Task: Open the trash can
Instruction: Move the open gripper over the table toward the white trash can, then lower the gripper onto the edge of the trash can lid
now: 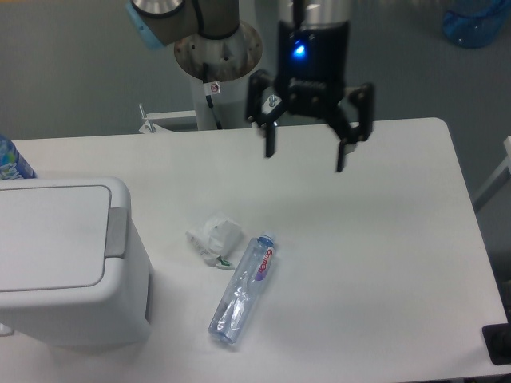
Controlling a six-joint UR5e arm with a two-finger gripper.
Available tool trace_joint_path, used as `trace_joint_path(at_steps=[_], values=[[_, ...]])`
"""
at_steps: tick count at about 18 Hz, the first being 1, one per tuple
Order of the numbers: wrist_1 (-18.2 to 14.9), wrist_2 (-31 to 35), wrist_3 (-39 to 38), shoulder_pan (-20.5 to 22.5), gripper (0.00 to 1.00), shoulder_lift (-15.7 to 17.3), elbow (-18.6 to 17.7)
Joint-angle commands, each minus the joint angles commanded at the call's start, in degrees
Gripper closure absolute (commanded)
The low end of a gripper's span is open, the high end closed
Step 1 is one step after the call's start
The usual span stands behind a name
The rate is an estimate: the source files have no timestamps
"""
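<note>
The trash can (64, 263) is a large boxy white bin at the left edge of the table. Its flat rectangular lid (49, 237) is down and its grey push tab (116, 232) faces right. My gripper (305, 157) hangs above the far middle of the table, well to the right of the bin and clear of it. Its two black fingers are spread wide apart and hold nothing.
A clear crushed plastic bottle (243, 290) lies on the table right of the bin. A crumpled white paper wad (214, 237) lies beside it. A blue object (11, 162) shows at the far left edge. The arm's base (217, 48) stands behind the table.
</note>
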Motion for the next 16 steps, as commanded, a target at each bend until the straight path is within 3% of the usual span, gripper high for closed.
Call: trace_joint_path(at_steps=[8,16], values=[[1.06,-0.88,-14.94,-5.63,0.00,-1.75,-0.09],[5.71,-0.70,-16.97,-8.88,0.00,-3.25,-2.99]])
